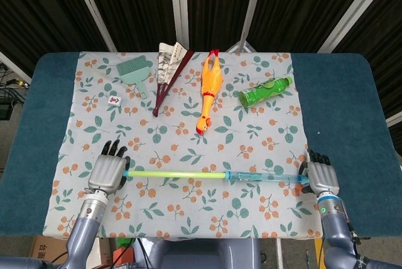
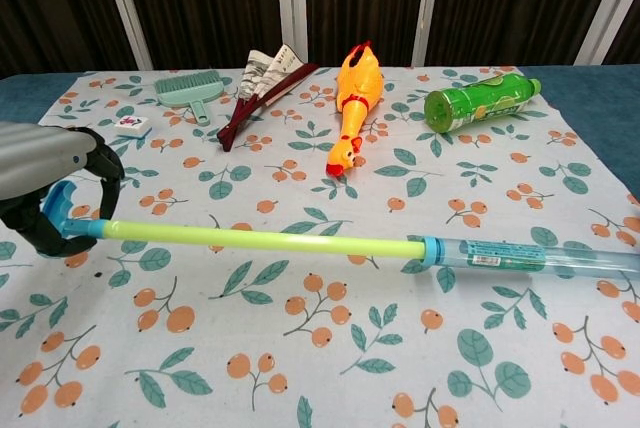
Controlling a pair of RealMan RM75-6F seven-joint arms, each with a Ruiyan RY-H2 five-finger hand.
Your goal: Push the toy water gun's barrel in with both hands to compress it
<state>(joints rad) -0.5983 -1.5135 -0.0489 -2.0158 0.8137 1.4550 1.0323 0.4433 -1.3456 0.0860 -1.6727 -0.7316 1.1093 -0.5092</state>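
Note:
The toy water gun lies across the near part of the floral cloth (image 1: 251, 137), its yellow-green rod (image 1: 176, 173) drawn out to the left of the clear blue barrel (image 1: 264, 176). My left hand (image 1: 108, 170) grips the blue handle at the rod's left end. In the chest view its dark fingers (image 2: 95, 163) curl around that handle beside the rod (image 2: 260, 239). My right hand (image 1: 321, 175) is at the barrel's right end and touches it; I cannot tell whether it grips. The chest view shows the barrel (image 2: 530, 256) running off the right edge, with no right hand in it.
Along the far side of the cloth lie a teal brush (image 1: 134, 71), a folded fan (image 1: 171, 68), an orange rubber chicken (image 1: 208, 90) and a green bottle (image 1: 265, 90). A small tile (image 1: 115, 99) sits at the left. Blue table surface (image 1: 352, 105) flanks the cloth.

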